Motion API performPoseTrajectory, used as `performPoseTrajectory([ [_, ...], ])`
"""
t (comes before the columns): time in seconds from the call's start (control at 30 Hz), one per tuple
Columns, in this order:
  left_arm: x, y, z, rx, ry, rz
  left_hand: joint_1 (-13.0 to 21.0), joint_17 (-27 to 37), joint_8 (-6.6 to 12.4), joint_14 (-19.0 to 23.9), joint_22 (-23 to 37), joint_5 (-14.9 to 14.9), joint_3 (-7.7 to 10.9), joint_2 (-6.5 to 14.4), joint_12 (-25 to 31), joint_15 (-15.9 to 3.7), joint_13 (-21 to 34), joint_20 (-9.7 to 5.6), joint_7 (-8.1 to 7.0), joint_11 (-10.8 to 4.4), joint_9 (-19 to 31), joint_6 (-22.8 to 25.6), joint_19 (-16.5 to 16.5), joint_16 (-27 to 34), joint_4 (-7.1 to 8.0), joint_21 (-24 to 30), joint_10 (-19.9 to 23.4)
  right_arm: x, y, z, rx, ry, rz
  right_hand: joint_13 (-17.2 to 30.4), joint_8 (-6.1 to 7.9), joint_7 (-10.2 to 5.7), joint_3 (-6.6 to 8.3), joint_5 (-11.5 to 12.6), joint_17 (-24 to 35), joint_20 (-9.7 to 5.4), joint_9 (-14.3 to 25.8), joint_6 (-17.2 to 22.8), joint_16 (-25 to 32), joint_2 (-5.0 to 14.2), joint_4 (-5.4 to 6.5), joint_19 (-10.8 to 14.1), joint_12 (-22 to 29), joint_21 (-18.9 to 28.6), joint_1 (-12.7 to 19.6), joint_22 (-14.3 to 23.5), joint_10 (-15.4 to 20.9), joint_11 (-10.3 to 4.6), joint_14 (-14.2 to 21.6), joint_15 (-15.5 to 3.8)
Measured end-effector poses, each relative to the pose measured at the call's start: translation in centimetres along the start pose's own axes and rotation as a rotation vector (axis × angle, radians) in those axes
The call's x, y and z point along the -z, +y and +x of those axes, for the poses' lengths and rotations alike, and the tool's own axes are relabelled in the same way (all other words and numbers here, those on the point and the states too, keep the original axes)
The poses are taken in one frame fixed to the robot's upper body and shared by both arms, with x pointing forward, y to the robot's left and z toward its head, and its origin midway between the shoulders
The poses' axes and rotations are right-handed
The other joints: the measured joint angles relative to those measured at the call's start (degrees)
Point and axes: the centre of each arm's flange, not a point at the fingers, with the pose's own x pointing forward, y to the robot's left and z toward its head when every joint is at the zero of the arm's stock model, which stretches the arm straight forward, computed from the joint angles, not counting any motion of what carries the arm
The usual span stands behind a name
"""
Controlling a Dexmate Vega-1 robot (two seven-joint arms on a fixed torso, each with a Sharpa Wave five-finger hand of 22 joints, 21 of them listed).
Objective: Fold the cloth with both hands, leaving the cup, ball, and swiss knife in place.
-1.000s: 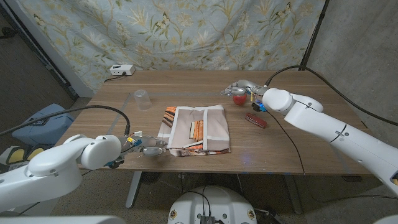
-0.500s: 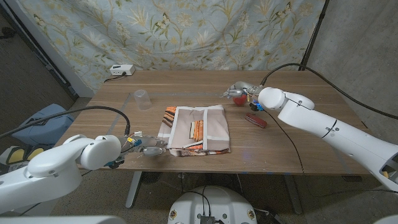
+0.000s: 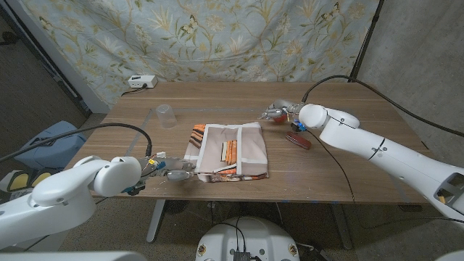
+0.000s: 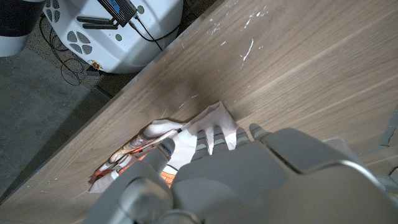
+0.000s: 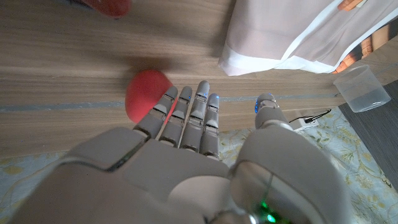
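Observation:
The cloth point(image 3: 228, 148) lies at the table's middle, folded over, with its white back and an orange stripe showing. My left hand point(image 3: 172, 172) is at its near left corner. In the left wrist view, its fingers point(image 4: 211, 134) reach onto the white corner of the cloth point(image 4: 214, 118). My right hand point(image 3: 279, 111) hovers at the red ball point(image 3: 278, 117), fingers straight and together, holding nothing. The ball point(image 5: 148, 96) sits beside the fingers of my right hand point(image 5: 186, 155). The red swiss knife point(image 3: 298, 140) lies to the right of the cloth. The clear cup point(image 3: 166, 115) stands near the back left corner of the cloth.
A white box point(image 3: 141, 82) with a cable sits at the table's back left corner. The near table edge point(image 3: 239, 198) runs close behind my left hand. A floral sheet hangs behind the table. A blue bag point(image 3: 43, 141) lies on the floor to the left.
My right hand has dropped a little over the ball. The left hand and the cloth have not moved.

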Motion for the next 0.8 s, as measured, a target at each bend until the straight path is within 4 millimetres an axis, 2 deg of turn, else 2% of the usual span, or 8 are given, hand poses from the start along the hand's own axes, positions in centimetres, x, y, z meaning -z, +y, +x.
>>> performPoseTrajectory([
  [0.37, 0.1, 0.1, 0.0, -0.003, 0.004, 0.000, 0.44, 0.01, 0.00, 0.00, 0.00, 0.00, 0.24, 0.00, 0.00, 0.00, 0.00, 0.00, -0.17, -0.21, 0.00, 0.17, 0.00, 0.01, -0.24, 0.00, 0.21, 0.4, 0.8, 0.9, -0.026, 0.029, -0.021, -0.27, -0.24, -0.49, -0.46, 0.00, 0.53, 0.11, -0.01, 0.06, 0.36, 0.00, 0.46, -0.54, -0.22, 0.00, 0.00, 0.00, 0.37, -1.26, 0.00, 0.00],
  [0.53, 0.2, 0.1, 0.0, -0.004, 0.006, -0.001, 0.44, 0.01, 0.00, 0.00, 0.00, 0.00, 0.41, 0.00, 0.00, 0.00, 0.00, 0.00, -0.17, -0.21, 0.00, 0.16, 0.00, 0.01, -0.41, 0.00, 0.21, 0.3, 1.0, 1.1, -0.034, 0.038, -0.026, -0.27, -0.24, -0.26, -0.46, 0.00, 0.53, 0.11, -0.01, 0.40, 0.36, -0.30, 0.46, -0.54, -0.22, 0.00, 0.30, -0.01, 0.94, -1.11, 0.00, 0.00],
  [0.67, 0.2, 0.0, 0.0, -0.005, 0.007, -0.001, 0.44, 0.01, 0.00, 0.00, 0.00, 0.00, 0.40, 0.00, -0.23, 0.00, 0.00, 0.00, -0.30, -0.21, 0.00, 0.29, 0.00, 0.02, -0.41, 0.00, 0.20, 0.2, 1.3, 1.3, -0.041, 0.041, -0.028, -0.27, -0.24, 0.12, -0.46, 0.00, 0.80, 0.11, -0.01, 0.95, 0.66, -0.30, 0.46, -0.54, -0.22, 0.00, 0.30, -0.01, 1.78, -0.26, 0.27, -0.27],
  [0.8, 0.3, 0.1, 0.0, -0.007, 0.010, -0.002, 0.44, 0.01, 0.00, 0.00, 0.00, 0.00, 0.45, 0.00, -0.23, 0.00, 0.00, 0.00, -0.48, -0.20, 0.00, 0.48, 0.00, -0.22, -0.46, 0.00, 0.20, 0.0, 1.5, 1.5, -0.050, 0.043, -0.029, -0.27, -0.24, 0.26, -0.46, 0.00, 0.79, 0.11, -0.01, 1.10, 0.93, -0.30, 0.46, -0.54, -0.21, 0.00, 0.30, -0.01, 1.97, -0.07, 0.29, -0.29],
])
